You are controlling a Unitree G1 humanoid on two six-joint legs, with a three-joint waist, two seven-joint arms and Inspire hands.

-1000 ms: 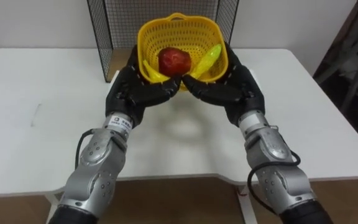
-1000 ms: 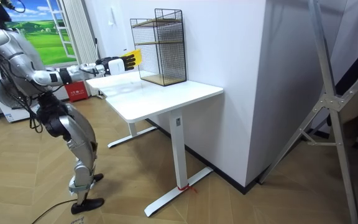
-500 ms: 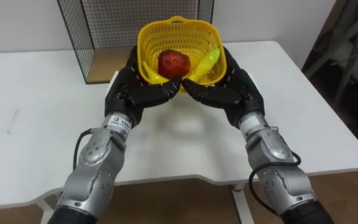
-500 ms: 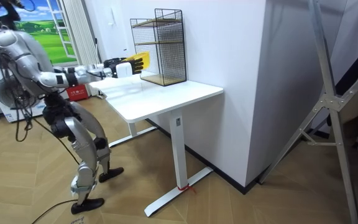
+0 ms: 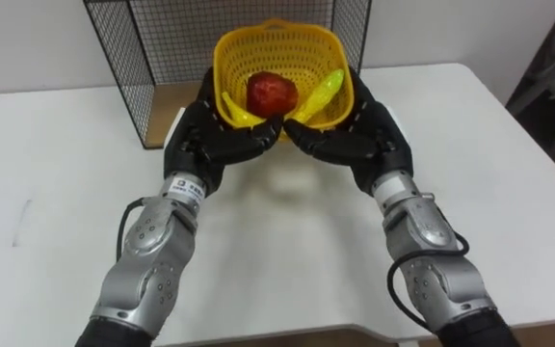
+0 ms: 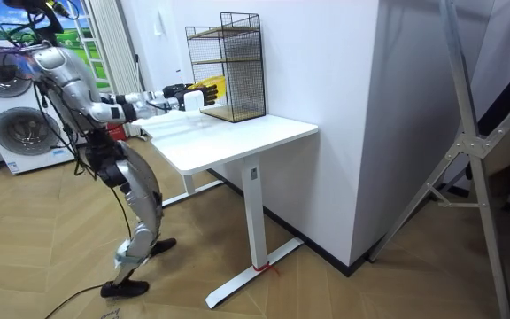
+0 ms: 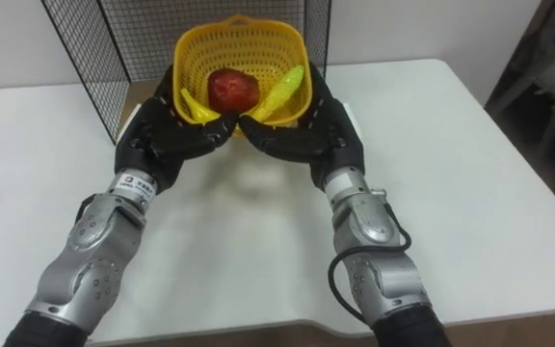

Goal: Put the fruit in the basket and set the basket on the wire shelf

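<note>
Under the basket (image 5: pixel 276 50), left robot hand (image 5: pixel 206 145) and right robot hand (image 5: pixel 355 141) curl.

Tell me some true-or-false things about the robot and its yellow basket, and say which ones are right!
1. Both the left hand and the right hand hold the yellow basket. True.
2. The basket has nothing in it. False: a red apple and a yellow banana lie inside.
3. The basket stands on the wire shelf. False: the hands hold it in front of the shelf, above the table.
4. The table is white. True.
</note>
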